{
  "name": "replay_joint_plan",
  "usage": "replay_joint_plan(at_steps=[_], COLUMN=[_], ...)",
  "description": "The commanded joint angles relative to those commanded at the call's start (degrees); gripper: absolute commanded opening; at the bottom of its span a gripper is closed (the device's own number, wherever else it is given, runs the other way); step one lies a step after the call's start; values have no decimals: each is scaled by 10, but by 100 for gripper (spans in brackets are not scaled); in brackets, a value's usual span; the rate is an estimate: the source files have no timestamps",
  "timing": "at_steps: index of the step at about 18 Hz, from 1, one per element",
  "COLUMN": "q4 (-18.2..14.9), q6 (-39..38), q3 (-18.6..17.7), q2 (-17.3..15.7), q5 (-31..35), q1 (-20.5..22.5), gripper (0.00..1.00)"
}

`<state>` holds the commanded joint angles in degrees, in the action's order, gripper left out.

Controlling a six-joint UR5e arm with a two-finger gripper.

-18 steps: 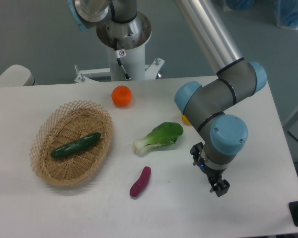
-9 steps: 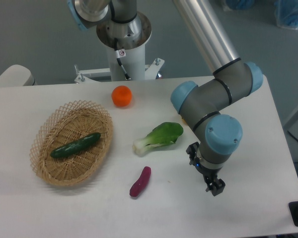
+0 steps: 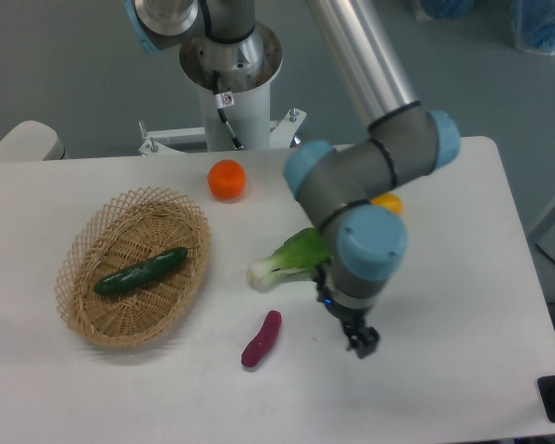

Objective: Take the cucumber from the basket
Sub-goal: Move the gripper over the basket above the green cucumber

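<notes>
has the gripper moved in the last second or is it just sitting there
Yes. The gripper has shifted left across the table, closing on the purple sweet potato and the basket. The cucumber has stayed in place.

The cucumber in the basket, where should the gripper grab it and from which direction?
Probably at the middle of the cucumber, coming straight down from above. It lies flat and diagonal on the basket floor, so the fingers should close across its narrow width, clear of the raised rim.

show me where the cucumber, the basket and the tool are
cucumber (image 3: 141, 272), fixed camera, middle of its body
basket (image 3: 85, 242), fixed camera, left lattice rim
tool (image 3: 362, 343), fixed camera, between its fingertips
</notes>
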<state>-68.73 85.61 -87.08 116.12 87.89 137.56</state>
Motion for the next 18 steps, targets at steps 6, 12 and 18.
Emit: replay_joint_plan(at_steps=[6, 12, 18], q4=[0, 9, 50], q6=[-25, -173, -212], q3=[-104, -128, -149], q2=[-77, -93, -71], q5=[-2, -14, -17], q1=[-40, -134, -162], gripper=[100, 100, 100])
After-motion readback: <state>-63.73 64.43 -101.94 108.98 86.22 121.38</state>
